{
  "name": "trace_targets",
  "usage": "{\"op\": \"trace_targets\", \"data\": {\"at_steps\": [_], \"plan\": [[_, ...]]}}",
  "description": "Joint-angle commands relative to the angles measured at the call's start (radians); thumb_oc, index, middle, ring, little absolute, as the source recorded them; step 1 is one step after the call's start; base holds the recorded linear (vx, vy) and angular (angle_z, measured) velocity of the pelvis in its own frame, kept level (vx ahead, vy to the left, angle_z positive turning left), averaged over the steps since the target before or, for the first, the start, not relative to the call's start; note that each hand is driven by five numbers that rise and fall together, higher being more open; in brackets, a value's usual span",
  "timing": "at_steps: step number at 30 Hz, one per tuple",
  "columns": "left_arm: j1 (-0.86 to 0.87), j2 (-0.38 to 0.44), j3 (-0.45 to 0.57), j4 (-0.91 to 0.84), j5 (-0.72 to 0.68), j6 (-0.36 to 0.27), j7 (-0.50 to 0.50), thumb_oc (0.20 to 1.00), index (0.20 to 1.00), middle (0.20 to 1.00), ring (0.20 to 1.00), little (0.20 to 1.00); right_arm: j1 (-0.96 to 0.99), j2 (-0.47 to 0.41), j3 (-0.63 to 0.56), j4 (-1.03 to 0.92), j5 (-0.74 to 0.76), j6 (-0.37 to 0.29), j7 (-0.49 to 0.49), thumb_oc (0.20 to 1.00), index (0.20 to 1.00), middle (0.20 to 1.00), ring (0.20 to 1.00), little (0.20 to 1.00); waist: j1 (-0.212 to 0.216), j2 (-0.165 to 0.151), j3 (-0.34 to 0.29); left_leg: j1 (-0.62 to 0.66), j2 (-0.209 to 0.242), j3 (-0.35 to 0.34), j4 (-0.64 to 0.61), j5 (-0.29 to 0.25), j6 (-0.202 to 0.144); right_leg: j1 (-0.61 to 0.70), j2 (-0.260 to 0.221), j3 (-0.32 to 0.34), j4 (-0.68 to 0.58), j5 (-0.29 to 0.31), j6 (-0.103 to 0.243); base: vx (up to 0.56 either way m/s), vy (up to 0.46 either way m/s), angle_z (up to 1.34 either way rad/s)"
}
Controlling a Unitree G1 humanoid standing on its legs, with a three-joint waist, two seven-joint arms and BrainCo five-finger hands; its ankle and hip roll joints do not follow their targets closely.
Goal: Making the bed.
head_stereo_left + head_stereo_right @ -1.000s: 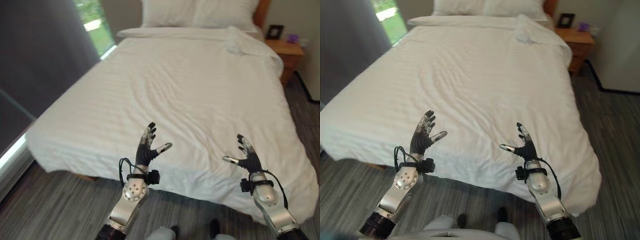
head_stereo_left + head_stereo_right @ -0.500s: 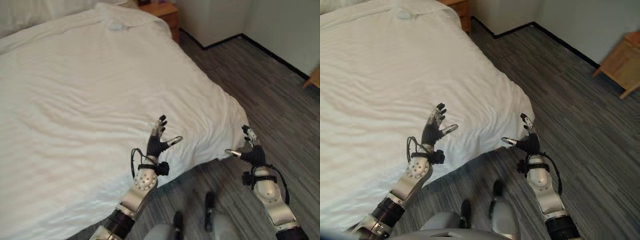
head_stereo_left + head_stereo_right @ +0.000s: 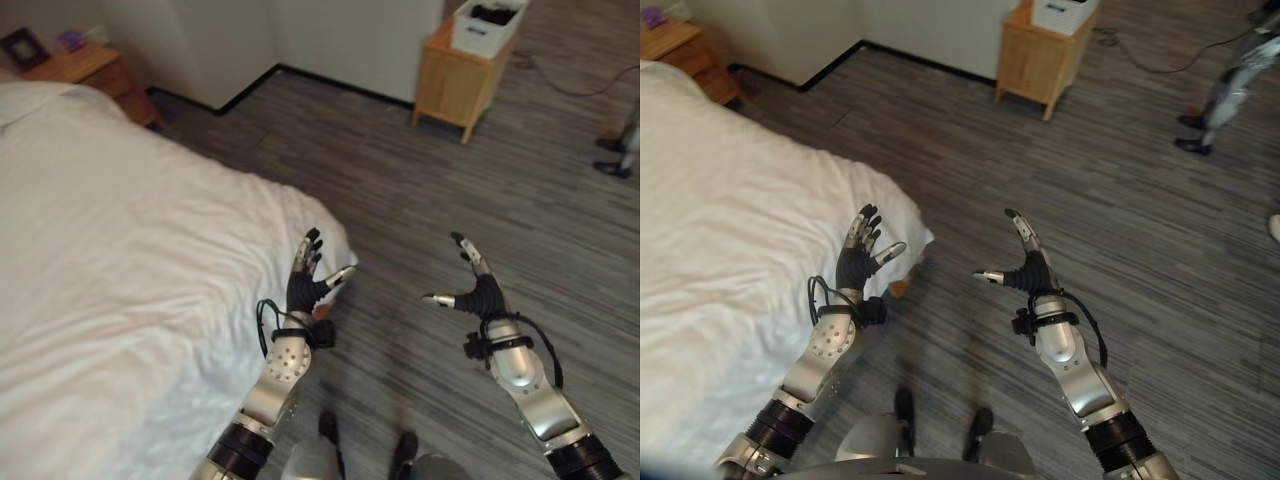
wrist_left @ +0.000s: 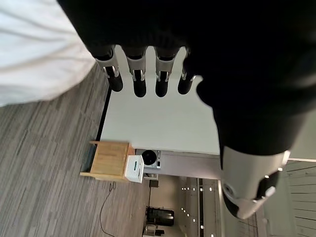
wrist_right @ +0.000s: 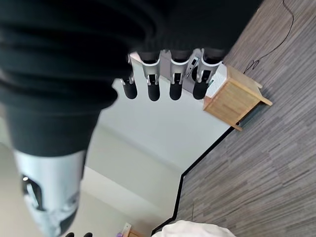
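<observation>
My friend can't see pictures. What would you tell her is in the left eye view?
Two open robot hands, the left hand and the right hand, are raised, holding nothing. A bed with a white duvet lies on the left; grey striped floor leads to a small wooden table.

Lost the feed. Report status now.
Left hand open, empty, over the bed's foot corner. Right hand open, empty, above the floor. White cover lies flat. Nothing in the way.

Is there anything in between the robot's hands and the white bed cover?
Nothing visible blocks them. The left hand is open, raised by the corner of the white bed cover. The right hand is open too, over the grey striped floor, farther from the bed.
</observation>
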Motion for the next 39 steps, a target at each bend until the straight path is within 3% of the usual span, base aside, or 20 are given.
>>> {"op": "trace_targets", "data": {"at_steps": [1, 3, 4, 6, 10, 13, 18, 19, 25, 28, 30, 31, 32, 35, 37, 39], "plan": [[-0.073, -0.023, -0.013, -0.035, 0.007, -0.068, 0.046, 1.000, 1.000, 1.000, 1.000, 1.000, -0.047, -0.009, -0.036, -0.091, -0.027, -0.041, -0.040, 1.000, 1.000, 1.000, 1.000, 1.000, 0.036, 0.039, 0.069, -0.106, -0.068, -0.211, 0.148, -0.026, -0.040, 0.128, -0.004, -0.002, -0.099, -0.111, 0.031, -0.04, -0.034, -0.36], [-0.059, -0.025, -0.009, -0.041, -0.007, -0.075, 0.052, 1.000, 1.000, 1.000, 1.000, 1.000, -0.035, -0.004, -0.034, -0.085, -0.030, -0.039, -0.040, 1.000, 1.000, 1.000, 1.000, 1.000, 0.057, 0.035, 0.065, -0.073, -0.175, -0.401, 0.090, -0.125, -0.015, 0.107, -0.007, 0.071, -0.090, -0.103, 0.041, 0.00, 0.003, -0.48], [-0.057, -0.024, -0.011, -0.045, -0.013, -0.081, 0.051, 1.000, 1.000, 1.000, 1.000, 1.000, -0.033, -0.007, -0.033, -0.085, -0.028, -0.041, -0.033, 1.000, 1.000, 1.000, 1.000, 1.000, 0.056, 0.040, 0.056, -0.053, -0.193, -0.458, 0.050, -0.140, -0.002, 0.096, 0.002, 0.106, -0.088, -0.096, 0.041, 0.05, 0.019, -1.15], [-0.048, -0.025, -0.015, -0.045, -0.008, -0.082, 0.056, 1.000, 1.000, 1.000, 1.000, 1.000, -0.035, 0.005, -0.029, -0.055, 0.010, -0.041, -0.031, 1.000, 1.000, 1.000, 1.000, 1.000, 0.049, 0.047, 0.026, 0.018, -0.184, -0.472, -0.057, -0.138, 0.025, 0.082, 0.016, 0.154, -0.072, -0.097, 0.040, 0.15, 0.058, -1.29], [-0.019, -0.004, 0.005, -0.053, -0.026, -0.082, 0.043, 1.000, 1.000, 1.000, 1.000, 1.000, -0.026, 0.026, -0.035, -0.025, 0.095, -0.032, -0.012, 1.000, 1.000, 1.000, 1.000, 1.000, 0.017, 0.022, -0.009, 0.057, -0.180, -0.438, -0.129, -0.107, 0.033, 0.068, 0.012, 0.159, -0.053, -0.103, 0.039, 0.12, 0.024, -0.57], [0.001, 0.001, 0.022, -0.062, -0.049, -0.079, 0.030, 1.000, 1.000, 1.000, 1.000, 1.000, -0.015, 0.025, -0.037, -0.016, 0.115, -0.024, 0.005, 1.000, 1.000, 1.000, 1.000, 1.000, -0.012, 0.020, -0.029, 0.092, -0.165, -0.412, -0.207, -0.075, 0.040, 0.054, 0.014, 0.163, -0.038, -0.105, 0.040, 0.03, 0.033, -0.11], [0.000, 0.000, 0.009, -0.060, -0.058, -0.068, 0.012, 1.000, 1.000, 1.000, 1.000, 1.000, 0.012, 0.034, -0.043, -0.014, 0.137, -0.021, 0.026, 1.000, 1.000, 1.000, 1.000, 1.000, -0.038, 0.021, -0.048, 0.143, -0.152, -0.391, -0.262, -0.064, 0.045, 0.074, 0.014, 0.170, -0.044, -0.109, 0.044, 0.08, 0.038, -0.16], [0.249, 0.092, 0.214, 0.157, -0.127, 0.041, -0.214, 1.000, 1.000, 1.000, 1.000, 1.000, 0.105, 0.194, -0.180, 0.426, 0.393, 0.020, 0.103, 1.000, 1.000, 1.000, 1.000, 1.000, -0.078, 0.000, -0.090, 0.168, -0.128, -0.189, -0.265, -0.113, 0.069, 0.000, -0.104, -0.024, 0.038, -0.030, 0.151, 0.04, 0.028, -0.10], [0.265, 0.110, 0.213, 0.123, -0.094, 0.044, -0.220, 1.000, 1.000, 1.000, 1.000, 1.000, 0.099, 0.156, -0.179, 0.393, 0.373, 0.014, 0.111, 1.000, 1.000, 1.000, 1.000, 1.000, -0.065, -0.006, -0.108, 0.161, -0.130, -0.181, -0.245, -0.124, 0.065, 0.047, -0.103, -0.018, -0.033, -0.016, 0.149, 0.03, 0.023, -0.17], [0.250, 0.134, 0.214, 0.094, -0.026, 0.045, -0.211, 1.000, 1.000, 1.000, 1.000, 1.000, 0.076, 0.132, -0.193, 0.370, 0.345, 0.009, 0.101, 1.000, 1.000, 1.000, 1.000, 1.000, -0.060, -0.014, -0.107, 0.164, -0.136, -0.186, -0.245, -0.129, 0.070, 0.034, -0.104, -0.020, 0.016, -0.025, 0.154, 0.01, 0.053, 0.07], [0.239, 0.158, 0.235, 0.062, 0.048, 0.031, -0.182, 1.000, 1.000, 1.000, 1.000, 1.000, 0.047, 0.113, -0.204, 0.331, 0.305, 0.000, 0.089, 1.000, 1.000, 1.000, 1.000, 1.000, -0.064, -0.008, -0.077, 0.177, -0.136, -0.194, -0.242, -0.142, 0.086, -0.080, -0.140, -0.008, 0.265, 0.032, 0.215, -0.01, 0.089, 0.12], [0.238, 0.158, 0.236, 0.062, 0.048, 0.031, -0.182, 1.000, 1.000, 1.000, 1.000, 1.000, 0.046, 0.113, -0.204, 0.331, 0.305, 0.000, 0.089, 1.000, 1.000, 1.000, 1.000, 1.000, -0.064, -0.009, -0.079, 0.173, -0.137, -0.194, -0.242, -0.139, 0.086, -0.084, -0.141, -0.007, 0.264, 0.035, 0.215, 0.05, 0.109, 0.14], [0.217, 0.159, 0.245, 0.066, 0.064, 0.024, -0.154, 1.000, 1.000, 1.000, 1.000, 1.000, 0.027, 0.099, -0.212, 0.302, 0.267, -0.003, 0.076, 1.000, 1.000, 1.000, 1.000, 1.000, -0.078, 0.012, -0.058, 0.193, -0.128, -0.213, -0.242, -0.145, 0.096, -0.144, -0.147, 0.015, 0.399, 0.081, 0.238, 0.09, 0.111, 0.13], [0.184, 0.178, 0.258, 0.053, 0.120, 0.014, -0.123, 1.000, 1.000, 1.000, 1.000, 1.000, 0.006, 0.074, -0.222, 0.260, 0.248, -0.023, 0.072, 1.000, 1.000, 1.000, 1.000, 1.000, -0.092, 0.027, -0.051, 0.233, -0.116, -0.237, -0.263, -0.159, 0.094, -0.217, -0.118, 0.024, 0.436, 0.036, 0.206, 0.20, 0.079, 0.18], [0.173, 0.193, 0.268, 0.026, 0.154, 0.009, -0.109, 1.000, 1.000, 1.000, 1.000, 1.000, 0.008, 0.066, -0.223, 0.221, 0.264, -0.040, 0.088, 1.000, 1.000, 1.000, 1.000, 1.000, -0.101, 0.019, -0.052, 0.258, -0.118, -0.251, -0.276, -0.174, 0.083, -0.244, -0.090, 0.008, 0.342, -0.008, 0.176, 0.29, -0.021, 0.30], [0.178, 0.194, 0.282, -0.002, 0.163, 0.002, -0.099, 1.000, 1.000, 1.000, 1.000, 1.000, 0.018, 0.060, -0.221, 0.193, 0.276, -0.061, 0.099, 1.000, 1.000, 1.000, 1.000, 1.000, -0.110, 0.003, -0.056, 0.282, -0.119, -0.259, -0.278, -0.200, 0.069, -0.241, -0.075, -0.029, 0.153, 0.009, 0.158, 0.43, -0.095, 0.28]]}}
